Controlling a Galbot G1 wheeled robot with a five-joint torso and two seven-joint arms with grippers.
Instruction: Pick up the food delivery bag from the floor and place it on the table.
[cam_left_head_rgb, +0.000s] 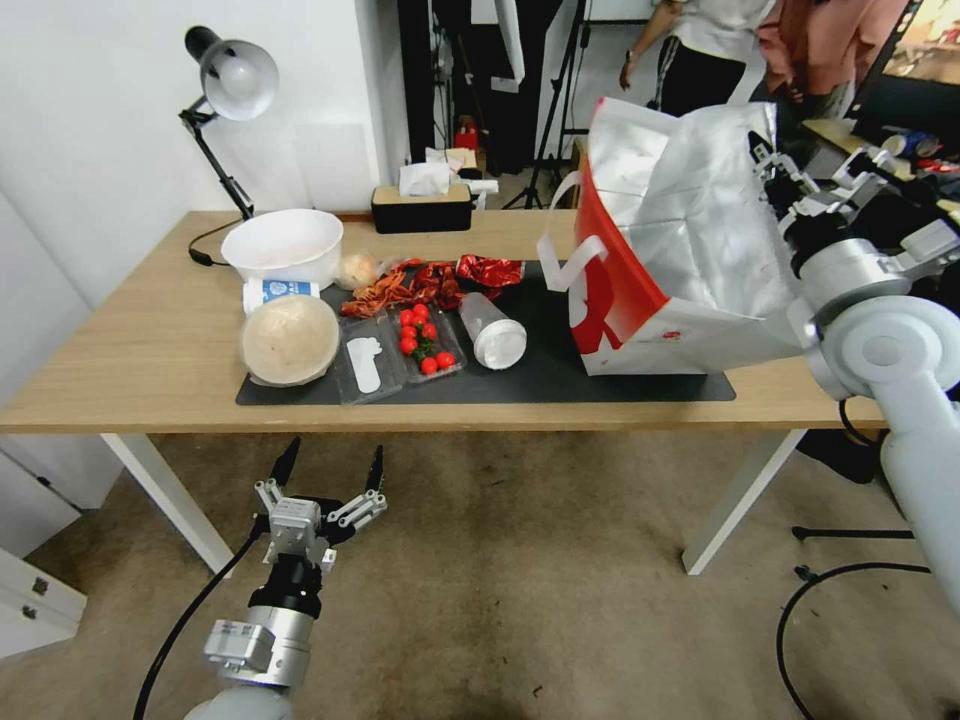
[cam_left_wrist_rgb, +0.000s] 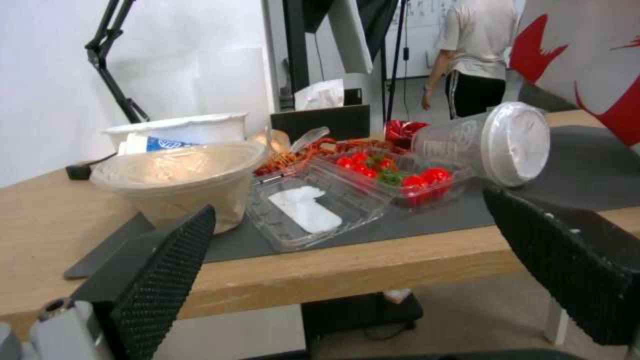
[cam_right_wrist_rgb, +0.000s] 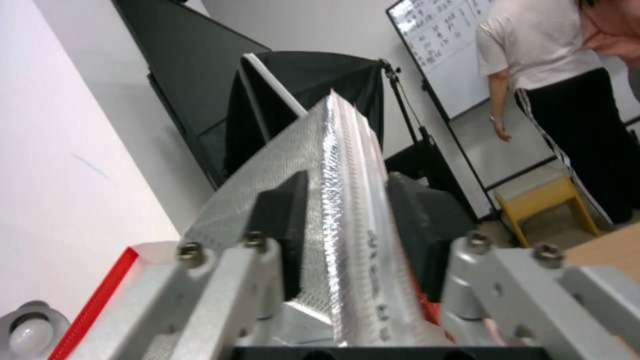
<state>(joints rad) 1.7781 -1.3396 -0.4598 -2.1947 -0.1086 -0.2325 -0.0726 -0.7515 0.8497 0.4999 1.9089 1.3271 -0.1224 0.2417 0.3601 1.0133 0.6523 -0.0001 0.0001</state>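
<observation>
Head view: the right arm reaches in from the right well above the table, its right gripper (cam_left_head_rgb: 775, 170) opening around the foil rim of the food delivery bag (cam_left_head_rgb: 665, 250), which sits tilted on the dark mat (cam_left_head_rgb: 560, 375) of the table (cam_left_head_rgb: 140, 370). The left gripper (cam_left_head_rgb: 330, 468) is held level in front of the table at about tabletop height, fingers spread wide.

Left wrist view: beyond 2 open fingers (cam_left_wrist_rgb: 170, 270) lie a tomato tray (cam_left_wrist_rgb: 393, 180) and a toppled cup (cam_left_wrist_rgb: 490, 145).

Right wrist view: both pads (cam_right_wrist_rgb: 283, 235) stand apart on either side of the foil edge.
</observation>
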